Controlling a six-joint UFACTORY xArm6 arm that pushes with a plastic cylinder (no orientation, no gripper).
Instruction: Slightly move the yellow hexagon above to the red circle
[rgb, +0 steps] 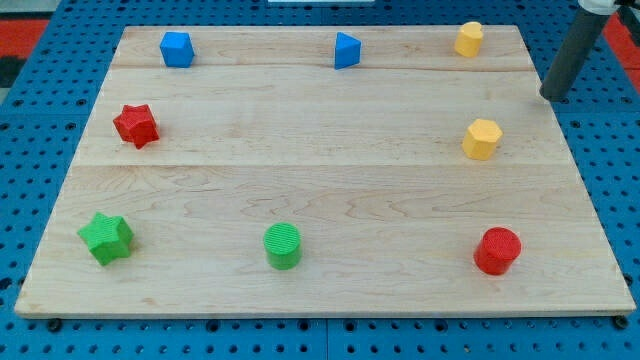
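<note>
The yellow hexagon (482, 138) sits on the wooden board (320, 180) at the view's right, roughly straight above the red circle (497, 250), which is near the bottom right corner. My tip (553, 96) is at the board's right edge, up and to the right of the yellow hexagon, clearly apart from it and touching no block.
A second yellow block (469, 39) is at the top right. A blue triangle-like block (346, 50) and a blue cube (176, 48) are along the top. A red star (135, 125), a green star (106, 238) and a green circle (283, 245) lie left and bottom.
</note>
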